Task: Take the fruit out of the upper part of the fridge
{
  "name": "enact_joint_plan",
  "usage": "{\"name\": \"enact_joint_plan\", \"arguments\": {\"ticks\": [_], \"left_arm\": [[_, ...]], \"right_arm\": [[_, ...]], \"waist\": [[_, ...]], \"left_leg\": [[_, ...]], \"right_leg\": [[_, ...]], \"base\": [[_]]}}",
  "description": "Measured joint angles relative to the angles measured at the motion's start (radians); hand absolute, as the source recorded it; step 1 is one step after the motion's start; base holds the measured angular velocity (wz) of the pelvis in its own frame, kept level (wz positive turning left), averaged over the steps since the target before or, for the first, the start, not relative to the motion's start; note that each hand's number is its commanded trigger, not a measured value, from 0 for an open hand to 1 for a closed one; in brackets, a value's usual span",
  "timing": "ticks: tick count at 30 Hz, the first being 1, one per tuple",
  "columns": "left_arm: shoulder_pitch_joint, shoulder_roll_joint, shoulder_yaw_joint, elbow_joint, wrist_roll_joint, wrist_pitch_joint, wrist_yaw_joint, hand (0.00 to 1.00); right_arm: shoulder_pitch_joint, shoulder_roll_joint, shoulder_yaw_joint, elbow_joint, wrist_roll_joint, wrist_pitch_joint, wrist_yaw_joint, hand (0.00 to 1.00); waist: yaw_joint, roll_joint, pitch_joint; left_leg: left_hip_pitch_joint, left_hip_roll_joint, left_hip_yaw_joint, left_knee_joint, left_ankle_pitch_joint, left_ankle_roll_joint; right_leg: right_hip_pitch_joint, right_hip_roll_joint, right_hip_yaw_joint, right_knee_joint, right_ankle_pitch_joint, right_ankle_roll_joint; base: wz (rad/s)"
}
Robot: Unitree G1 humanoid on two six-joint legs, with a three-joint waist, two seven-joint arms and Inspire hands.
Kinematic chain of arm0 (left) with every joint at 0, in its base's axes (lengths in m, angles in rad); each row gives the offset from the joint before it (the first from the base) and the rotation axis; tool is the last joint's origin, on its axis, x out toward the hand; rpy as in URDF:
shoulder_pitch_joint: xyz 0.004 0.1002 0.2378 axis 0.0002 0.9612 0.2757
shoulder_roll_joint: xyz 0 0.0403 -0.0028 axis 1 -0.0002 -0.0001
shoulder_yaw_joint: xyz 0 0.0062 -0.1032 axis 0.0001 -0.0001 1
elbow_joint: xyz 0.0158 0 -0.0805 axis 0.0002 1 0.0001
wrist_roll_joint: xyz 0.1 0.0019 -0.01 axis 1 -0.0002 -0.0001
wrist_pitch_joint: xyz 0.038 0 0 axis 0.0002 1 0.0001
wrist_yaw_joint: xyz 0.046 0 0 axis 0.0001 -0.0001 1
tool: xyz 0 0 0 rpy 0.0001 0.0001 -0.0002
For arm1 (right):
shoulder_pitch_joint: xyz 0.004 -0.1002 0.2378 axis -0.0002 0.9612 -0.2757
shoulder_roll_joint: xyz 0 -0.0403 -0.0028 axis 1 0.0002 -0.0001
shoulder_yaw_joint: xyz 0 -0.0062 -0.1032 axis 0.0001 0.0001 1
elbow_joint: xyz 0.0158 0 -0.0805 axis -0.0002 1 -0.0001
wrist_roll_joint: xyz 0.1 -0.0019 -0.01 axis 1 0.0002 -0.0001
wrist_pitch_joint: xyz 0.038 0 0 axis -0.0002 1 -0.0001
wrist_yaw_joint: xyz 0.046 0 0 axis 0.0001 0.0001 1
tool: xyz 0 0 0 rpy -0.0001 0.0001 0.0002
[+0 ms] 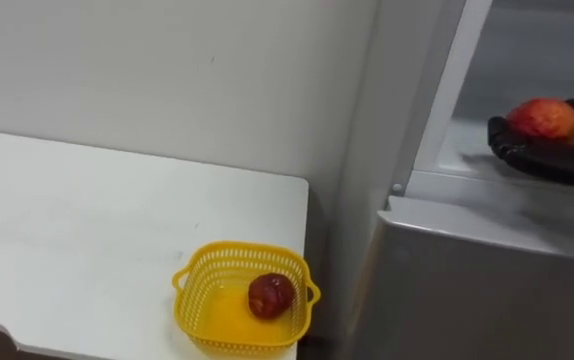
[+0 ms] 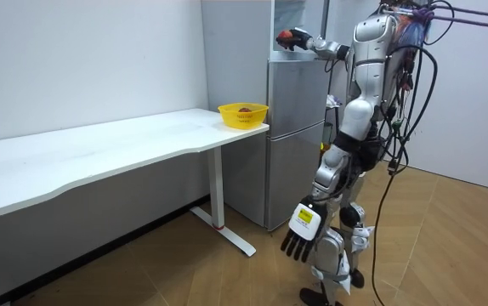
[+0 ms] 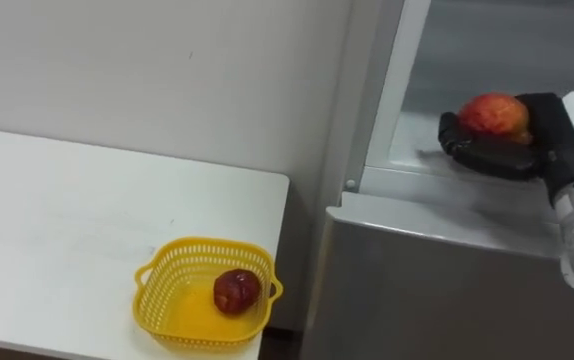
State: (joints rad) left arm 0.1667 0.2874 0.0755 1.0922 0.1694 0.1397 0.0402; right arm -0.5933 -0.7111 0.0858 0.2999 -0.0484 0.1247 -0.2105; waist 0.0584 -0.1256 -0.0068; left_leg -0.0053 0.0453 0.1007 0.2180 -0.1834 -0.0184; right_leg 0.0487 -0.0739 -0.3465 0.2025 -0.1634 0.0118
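Reaching into the open upper compartment of the fridge (image 3: 437, 280), the right robot hand (image 3: 512, 152) has its dark fingers curled under and around a red-and-yellow apple (image 3: 494, 113), which sits in the palm just above the compartment's pale shelf (image 3: 417, 150). Whether the robot hand is lifted clear of that shelf or rests on it cannot be told. Down and well to the left of this robot hand, a yellow basket (image 3: 202, 243) stands at the corner of the white bench (image 3: 67, 210) nearest the fridge, and a darker red fruit (image 3: 235, 290) already lies inside it. The left robot hand (image 2: 302, 228) hangs low at the robot's side in the room view, fingers loose and empty, well apart from everything. The robot stands upright at the fridge with its right arm raised. By my judgement the task is about midway. The grasp looks made and one fruit appears delivered. What is left is drawing the apple out over the compartment's lip, then probably carrying it down and left to the basket and letting go, though the task names no drop-off place.
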Motion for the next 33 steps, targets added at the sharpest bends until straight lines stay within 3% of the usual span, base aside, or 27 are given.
{"name": "enact_joint_plan", "arguments": {"ticks": [7,12,15,26,33], "left_arm": [[-0.014,-0.004,0.000,0.011,-0.024,-0.002,0.010,0.00],[-0.023,-0.014,-0.006,0.032,-0.057,-0.017,0.023,0.00],[-0.021,-0.024,-0.022,0.037,-0.081,-0.017,0.033,0.00],[-0.048,-0.032,-0.066,0.070,-0.127,-0.077,0.034,0.00],[-0.069,-0.032,-0.068,0.087,-0.133,-0.098,-0.015,0.00]], "right_arm": [[0.038,0.020,-0.002,-0.206,-0.143,-0.003,-0.075,1.00],[0.075,0.078,-0.028,-0.388,-0.295,-0.030,-0.137,1.00],[0.083,0.100,-0.028,-0.457,-0.324,-0.031,-0.151,1.00],[0.107,0.153,0.024,-0.678,-0.390,-0.101,-0.146,1.00],[0.107,0.155,0.054,-0.751,-0.519,-0.144,-0.115,1.00]], "waist": [[-0.001,0.010,-0.0029],[-0.002,0.027,0.0040],[-0.004,0.033,0.0005],[0.003,0.026,0.0031],[0.022,0.019,0.0072]], "left_leg": [[-0.001,0.001,0.008,0.001,0.000,0.000],[-0.004,0.001,0.008,-0.009,0.000,0.000],[-0.004,0.001,0.008,-0.014,0.000,0.000],[0.002,0.002,0.014,-0.015,0.002,-0.002],[0.000,0.004,0.027,-0.023,0.001,-0.002]], "right_leg": [[-0.010,0.001,0.019,0.003,0.001,-0.001],[-0.016,0.001,0.016,0.003,0.001,-0.001],[-0.017,0.002,0.015,0.003,0.001,-0.001],[-0.023,0.003,0.021,0.003,0.000,-0.001],[-0.027,0.005,0.032,0.004,0.001,-0.001]], "base": [[-0.04],[0.00],[0.00],[-0.01],[-0.05]]}}
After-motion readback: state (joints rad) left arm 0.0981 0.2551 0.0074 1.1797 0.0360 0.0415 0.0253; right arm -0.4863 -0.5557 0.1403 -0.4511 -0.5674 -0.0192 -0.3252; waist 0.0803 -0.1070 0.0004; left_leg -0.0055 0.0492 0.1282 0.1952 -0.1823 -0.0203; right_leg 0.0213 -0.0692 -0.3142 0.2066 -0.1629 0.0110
